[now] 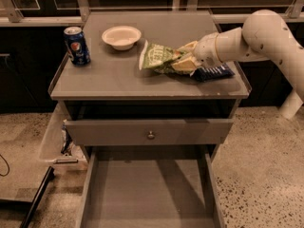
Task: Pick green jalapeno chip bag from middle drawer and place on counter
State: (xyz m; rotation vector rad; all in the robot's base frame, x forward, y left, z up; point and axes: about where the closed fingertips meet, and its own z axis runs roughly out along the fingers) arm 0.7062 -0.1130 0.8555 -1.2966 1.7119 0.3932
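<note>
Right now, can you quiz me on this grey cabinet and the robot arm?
1. True or false: the green jalapeno chip bag is up at the counter, out of the middle drawer.
2. What stands left of the white bowl? A) soda can B) cup C) spoon
3. Fill in: the gripper, over the counter's right side, is starting to let go of the ____.
Key: 1 true; 2 A; 3 green jalapeno chip bag.
</note>
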